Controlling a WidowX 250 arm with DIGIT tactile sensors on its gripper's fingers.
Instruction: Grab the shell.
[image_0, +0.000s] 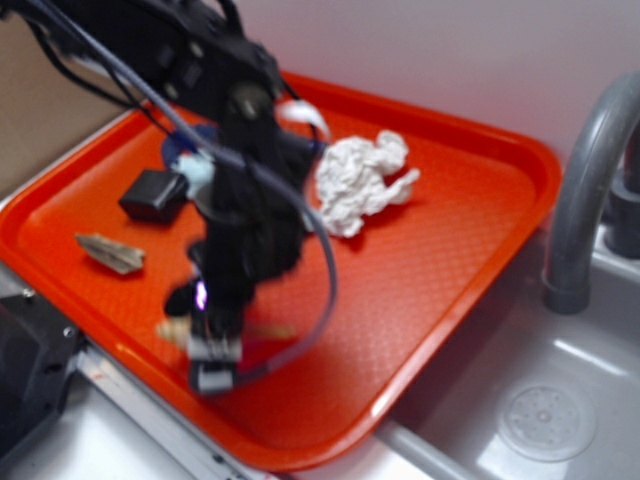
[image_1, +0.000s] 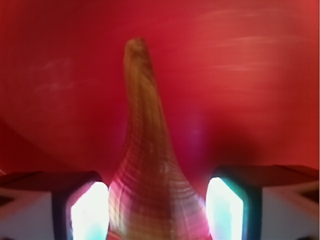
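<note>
Exterior and wrist views of a WidowX arm over an orange plastic tray with a textured floor (image_0: 470, 240). The black pincer (image_0: 213, 362) is lowered to the tray floor with its jaws spread and the shell clamped between them; in the wrist view the two pale fingertips (image_1: 89, 212) stand on either side of the tan-golden ribbed seashell (image_1: 150, 185), one against each flank. The shell is held directly between the jaws, its broad body nearest the pincer and its long thin point running away ahead of it. From outside only the two ends of the shell (image_0: 172, 331) show past the pincer.

Handling, as a judgement: the shell looks rigid, light and hard-surfaced, so it should not deform, but its glossy, tapering sides may let it slide forward or squirt out under pressure. The thin point appears the most breakable part. The best hold is across the wide ribbed body now between the fingertips, where the ridges offer some purchase, closed gently.

Beyond the pincer lie a crumpled white paper wad (image_0: 362, 182), a small black block (image_0: 153, 194) and a flat grey-brown pointed sliver (image_0: 112, 253), all apart from it.
</note>
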